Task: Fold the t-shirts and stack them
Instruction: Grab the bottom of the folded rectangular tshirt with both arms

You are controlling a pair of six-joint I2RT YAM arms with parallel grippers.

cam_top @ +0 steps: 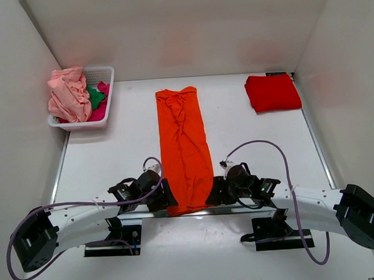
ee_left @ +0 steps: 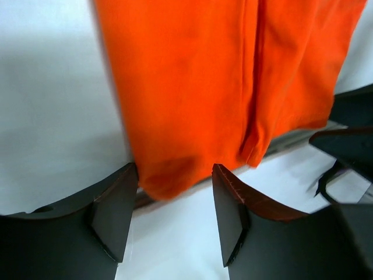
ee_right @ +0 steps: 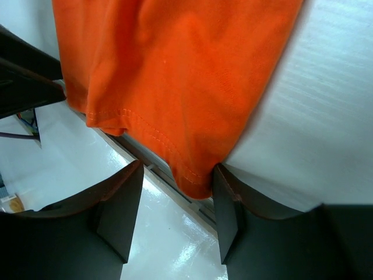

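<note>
The bright orange t-shirt (cam_top: 183,146) lies folded into a long narrow strip down the middle of the table, its near end hanging over the front edge. My left gripper (cam_top: 167,196) is open at the strip's near left corner (ee_left: 169,175), which sits just ahead of the open jaws. My right gripper (cam_top: 212,192) is open at the near right corner (ee_right: 195,175), which hangs between the jaws. A folded red t-shirt (cam_top: 272,92) lies at the back right. Pale pink (cam_top: 69,95), green (cam_top: 96,96) and magenta (cam_top: 103,111) shirts are piled in the basket.
The white mesh basket (cam_top: 105,76) stands at the back left by the left wall. White walls close in the table on three sides. The table's metal front edge (ee_right: 169,178) runs under the shirt's hem.
</note>
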